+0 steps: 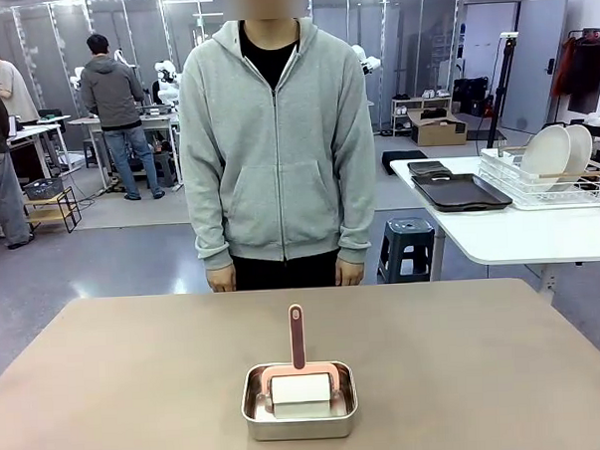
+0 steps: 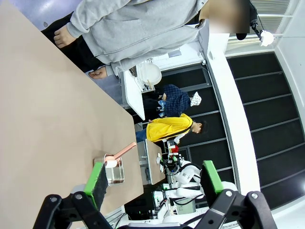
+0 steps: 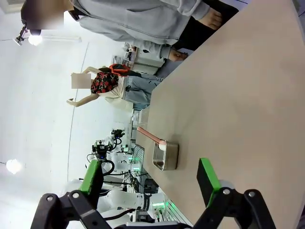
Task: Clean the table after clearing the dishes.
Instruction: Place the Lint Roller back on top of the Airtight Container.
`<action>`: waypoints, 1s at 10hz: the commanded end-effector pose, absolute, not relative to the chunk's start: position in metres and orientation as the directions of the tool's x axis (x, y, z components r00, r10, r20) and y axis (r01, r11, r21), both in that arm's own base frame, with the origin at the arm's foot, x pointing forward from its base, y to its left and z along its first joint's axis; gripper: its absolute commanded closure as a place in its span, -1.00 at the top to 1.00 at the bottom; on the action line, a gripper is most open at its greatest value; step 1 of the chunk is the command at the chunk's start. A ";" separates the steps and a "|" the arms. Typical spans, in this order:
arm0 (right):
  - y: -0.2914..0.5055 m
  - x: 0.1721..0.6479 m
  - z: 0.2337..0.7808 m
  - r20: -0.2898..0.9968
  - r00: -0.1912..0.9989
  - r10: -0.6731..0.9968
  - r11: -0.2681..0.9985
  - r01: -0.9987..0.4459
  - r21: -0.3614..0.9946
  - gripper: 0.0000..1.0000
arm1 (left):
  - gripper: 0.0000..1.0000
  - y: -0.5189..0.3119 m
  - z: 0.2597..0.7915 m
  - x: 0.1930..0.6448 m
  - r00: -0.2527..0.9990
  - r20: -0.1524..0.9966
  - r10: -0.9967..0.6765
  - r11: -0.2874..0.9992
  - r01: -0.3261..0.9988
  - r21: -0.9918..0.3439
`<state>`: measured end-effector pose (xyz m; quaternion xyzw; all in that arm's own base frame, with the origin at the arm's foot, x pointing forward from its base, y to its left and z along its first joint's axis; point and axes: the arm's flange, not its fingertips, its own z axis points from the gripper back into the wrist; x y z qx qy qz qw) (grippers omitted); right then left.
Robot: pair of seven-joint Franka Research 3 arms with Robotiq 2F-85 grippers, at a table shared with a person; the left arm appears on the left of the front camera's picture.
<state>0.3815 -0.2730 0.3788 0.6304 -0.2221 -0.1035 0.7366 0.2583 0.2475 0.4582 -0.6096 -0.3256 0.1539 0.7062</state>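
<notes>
Nearest the robot, at six o'clock on the table (image 1: 138, 382) in the front view, sits a small square steel pan (image 1: 299, 402) holding a lint roller (image 1: 300, 379): a white roll in a salmon-pink frame, its pink handle pointing toward twelve o'clock at the person. The table is a broad rectangle with a plain matte tan-brown top, and around the pan the surface lies bare.

In the left wrist view the left gripper (image 2: 155, 183) hangs above the table edge with its green-padded fingers spread wide and nothing between them; the pan shows just past its left pad. In the right wrist view the right gripper (image 3: 151, 180) likewise stands wide apart and empty, the pan and roller visible between its fingers farther off.

At twelve o'clock, beyond the far edge, a person in a grey zip hoodie (image 1: 277, 156) stands with both hands hanging at the sides.

Farther off at two o'clock, on a white side table (image 1: 520, 235), two dark trays (image 1: 460, 191) lie stacked beside a wire rack (image 1: 538, 190) in which the white plates (image 1: 548, 154) stand upright.
</notes>
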 end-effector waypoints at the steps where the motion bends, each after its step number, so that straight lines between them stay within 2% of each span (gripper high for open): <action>1: -0.271 0.383 0.382 0.208 0.883 -0.421 0.180 -0.143 0.973 1.00 | 1.00 0.249 0.461 0.257 0.737 0.283 0.613 0.205 0.198 -0.959; 10: -0.271 0.383 0.382 0.208 0.883 -0.421 0.180 -0.143 0.973 1.00 | 1.00 0.249 0.461 0.257 0.737 0.283 0.613 0.205 0.198 -0.959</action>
